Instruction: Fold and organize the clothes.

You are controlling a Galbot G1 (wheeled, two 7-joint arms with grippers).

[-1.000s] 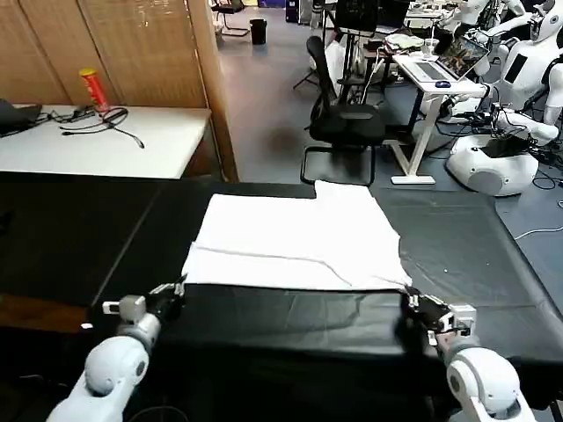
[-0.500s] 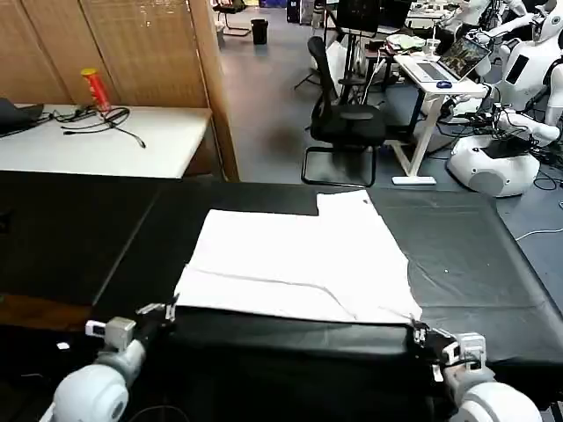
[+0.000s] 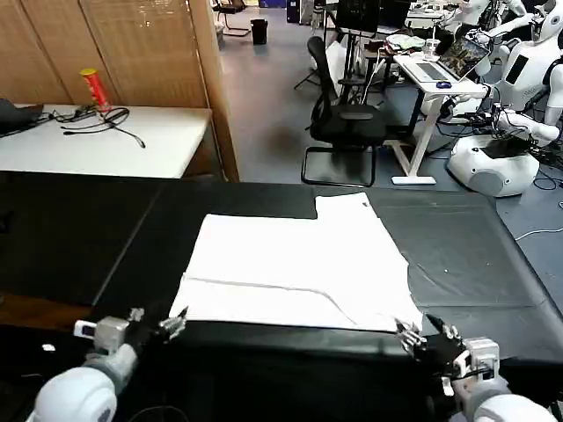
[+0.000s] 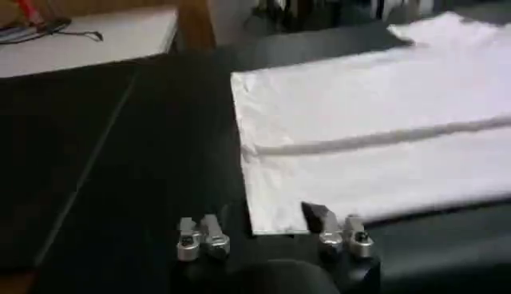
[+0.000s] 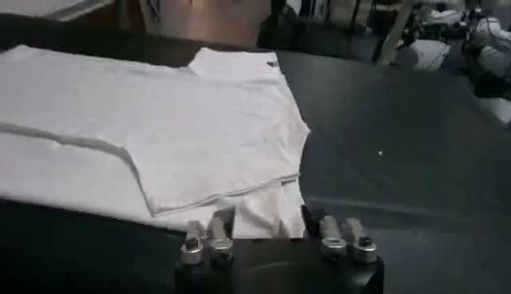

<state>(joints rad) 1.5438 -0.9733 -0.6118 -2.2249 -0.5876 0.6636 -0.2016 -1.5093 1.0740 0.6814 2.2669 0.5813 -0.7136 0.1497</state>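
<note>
Folded white T-shirt flat on black table, left gripper and right gripper spread, empty

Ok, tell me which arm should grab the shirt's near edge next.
Probably right: the right hand has the shirt hem between its open fingers, while the left hand sits at the corner, mostly beside it.

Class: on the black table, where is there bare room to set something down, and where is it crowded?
Bare black table lies to the left of the folded white cotton T-shirt, and again to its right, up to the table's edge. It is crowded along the near edge, where the open left gripper and open right gripper sit at the shirt's corners.
</note>
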